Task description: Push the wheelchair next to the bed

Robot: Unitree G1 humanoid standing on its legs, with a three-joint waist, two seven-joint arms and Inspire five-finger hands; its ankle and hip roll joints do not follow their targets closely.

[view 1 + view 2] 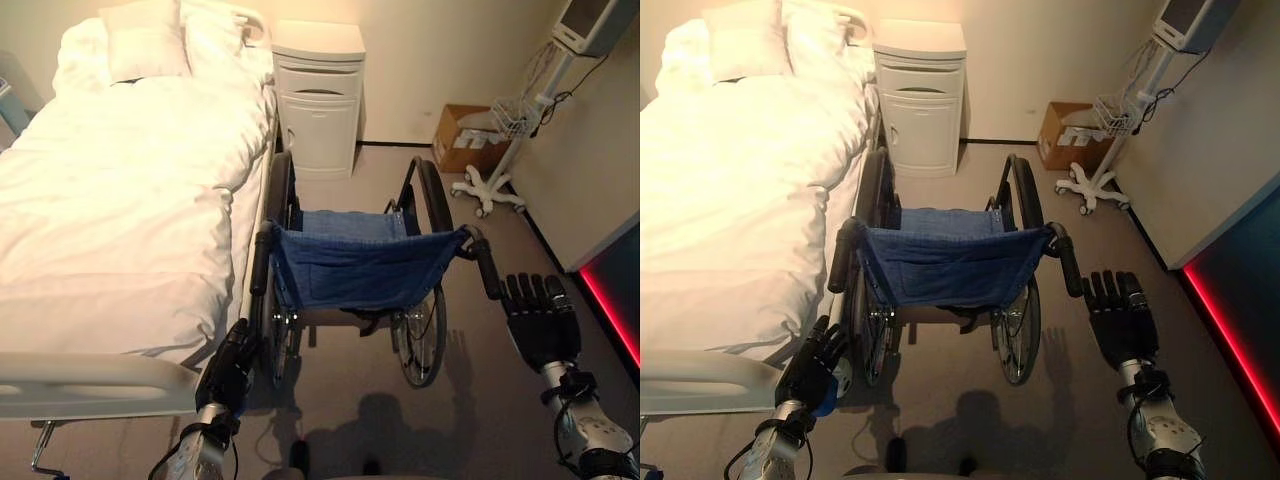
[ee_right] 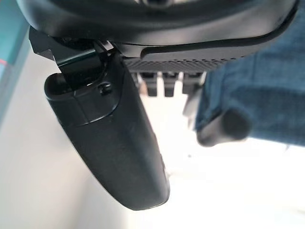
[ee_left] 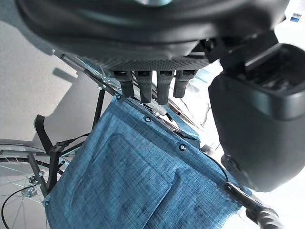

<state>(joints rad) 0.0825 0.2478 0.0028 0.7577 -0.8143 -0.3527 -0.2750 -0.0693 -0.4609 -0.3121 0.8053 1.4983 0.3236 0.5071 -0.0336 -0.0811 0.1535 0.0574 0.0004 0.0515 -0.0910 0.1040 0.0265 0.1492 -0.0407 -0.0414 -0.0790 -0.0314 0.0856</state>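
Blue-backed wheelchair (image 1: 360,265) beside bed (image 1: 120,210); right robot hand (image 1: 540,320) spread, left robot hand (image 1: 232,365) unclear.

Blue-backed wheelchair (image 1: 355,265) upright, seemingly touching white bed (image 1: 120,210)

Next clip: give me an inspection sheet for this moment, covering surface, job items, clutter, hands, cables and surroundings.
Surface: grey carpet floor.
Job's things: wheelchair with blue fabric back stands alongside the bed, facing the bedside cabinet; its push handles are free.
Clutter: cardboard box on the floor by the wall.
Hands: left hand low, behind the left rear wheel by the bed rail, fingers straight; right hand open, just behind the right push handle, not gripping it.
Cables: wires hang from the monitor stand.
Surroundings: pillow at the bed's head; red light strip along the right wall.
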